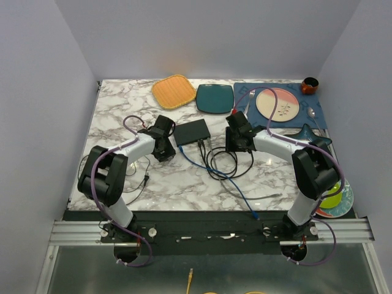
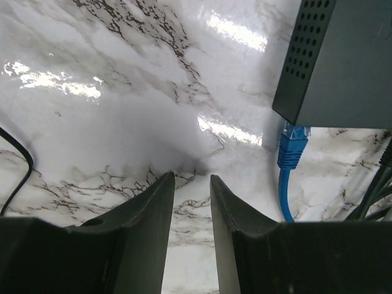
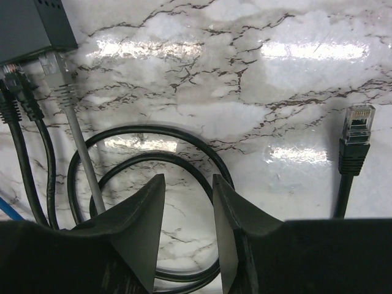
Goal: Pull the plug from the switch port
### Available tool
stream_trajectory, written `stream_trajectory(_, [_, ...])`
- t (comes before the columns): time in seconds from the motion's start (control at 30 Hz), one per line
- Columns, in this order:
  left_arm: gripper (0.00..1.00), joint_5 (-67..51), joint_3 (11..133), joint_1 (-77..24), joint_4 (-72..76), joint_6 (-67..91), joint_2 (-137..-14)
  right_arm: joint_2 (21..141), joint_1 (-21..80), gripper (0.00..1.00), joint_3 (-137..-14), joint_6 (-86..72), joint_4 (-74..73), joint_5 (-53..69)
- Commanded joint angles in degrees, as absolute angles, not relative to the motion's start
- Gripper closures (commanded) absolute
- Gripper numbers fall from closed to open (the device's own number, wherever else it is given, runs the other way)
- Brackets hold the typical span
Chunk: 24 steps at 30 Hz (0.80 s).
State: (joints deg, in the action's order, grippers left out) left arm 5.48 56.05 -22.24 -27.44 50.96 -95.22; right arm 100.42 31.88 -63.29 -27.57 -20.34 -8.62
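The switch (image 1: 192,131) is a flat matte-black box at the table's middle. It also shows in the left wrist view (image 2: 343,61) and the right wrist view (image 3: 33,24). A blue plug (image 2: 293,144) sits in its near edge, and its blue cable (image 1: 214,174) runs toward the front. A grey plug (image 3: 55,67) and two black plugs (image 3: 12,79) sit in neighbouring ports. My left gripper (image 1: 165,149) (image 2: 192,177) is open and empty, left of the blue plug. My right gripper (image 1: 237,144) (image 3: 188,177) is open and empty over coiled black cable (image 3: 159,138).
A loose black plug (image 3: 357,131) lies on the marble right of my right gripper. At the back are an orange mat (image 1: 173,90), a teal square plate (image 1: 214,98) and a blue placemat (image 1: 318,116) with a pink plate (image 1: 277,104). Stacked plates (image 1: 335,197) sit at the right edge.
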Motion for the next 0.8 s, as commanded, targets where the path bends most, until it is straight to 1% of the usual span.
stream_trajectory(0.0, [0.56, 4.1, 57.0, -22.0, -25.3, 51.8, -98.3, 101.6, 32.2, 0.55, -61.9, -27.9, -21.0, -8.6])
stream_trajectory(0.2, [0.55, 2.6, 59.5, -20.8, -25.9, 52.6, -102.3, 103.3, 33.0, 0.55, -57.4, -29.8, -19.0, -4.7])
stream_trajectory(0.27, [0.54, 2.0, 60.5, -20.2, -25.8, 52.7, -103.2, 103.3, 35.1, 0.56, -56.9, -30.1, -17.9, -3.1])
stream_trajectory(0.47, [0.53, 0.1, 66.2, -20.0, -26.9, 51.1, -107.2, 105.6, 40.4, 0.56, -60.2, -32.9, -18.1, -0.3])
stream_trajectory(0.53, [0.53, 0.1, 67.9, -20.0, -27.7, 50.5, -108.3, 105.9, 41.5, 0.56, -62.1, -33.3, -18.0, 2.8])
stream_trajectory(0.77, [0.52, 0.1, 72.9, -18.4, -29.7, 49.1, -109.5, 106.6, 42.9, 0.57, -67.1, -35.0, -18.4, 6.4])
